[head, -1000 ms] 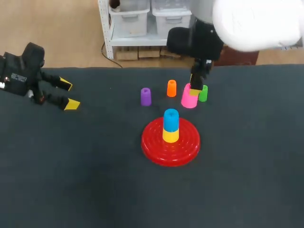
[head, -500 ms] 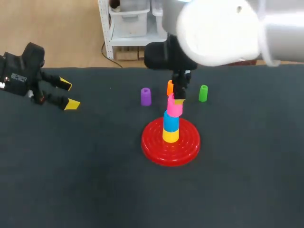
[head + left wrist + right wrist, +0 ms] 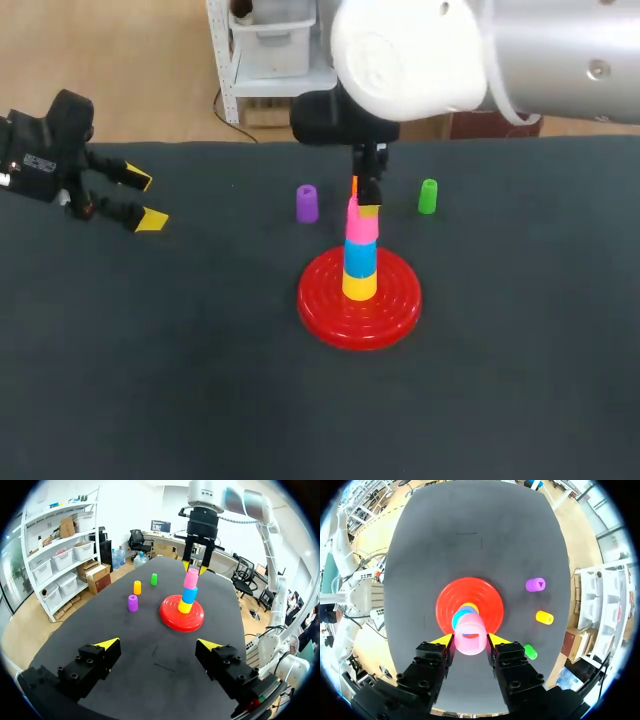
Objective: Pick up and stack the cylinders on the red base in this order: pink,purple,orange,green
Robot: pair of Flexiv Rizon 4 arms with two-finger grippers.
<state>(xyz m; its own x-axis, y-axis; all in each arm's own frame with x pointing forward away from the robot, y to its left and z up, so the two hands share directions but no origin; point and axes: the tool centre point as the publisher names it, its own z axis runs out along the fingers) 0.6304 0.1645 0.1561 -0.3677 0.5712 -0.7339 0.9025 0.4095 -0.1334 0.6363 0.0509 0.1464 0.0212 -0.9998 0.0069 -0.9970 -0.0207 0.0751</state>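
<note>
Worktop [image 3: 200, 400]: dark grey and matte, carrying the base and the loose pieces.
Right arm [image 3: 480, 60]: white, coming in from the right and reaching past the middle, hanging over the stack.
Red ridged round plastic base [image 3: 325, 312]: lying flat at mid-worktop, with a yellow plastic cylinder [image 3: 360, 285] standing on its centre and a blue plastic cylinder [image 3: 360, 257] sitting on that.
Left gripper [image 3: 157, 643]: resting well apart at the worktop's left edge, fingers spread wide and holding nothing.
Right gripper [image 3: 470, 641]: pointing straight down, both yellow tips pressing the pink plastic cylinder [image 3: 361, 226] from two sides.
Deciding relation: the pink cylinder is standing upright, its long axis lining up with the blue one directly under it. The two are looking in contact, though I cannot tell whether it is fully seated.
Next call: letting go should be needing only a straight release, provided the axes are matching.
Waiting pieces: the purple plastic cylinder [image 3: 307, 203], orange plastic cylinder [image 3: 137, 587] and green plastic cylinder [image 3: 428, 196] are standing upright behind the base, nearer the right arm.
</note>
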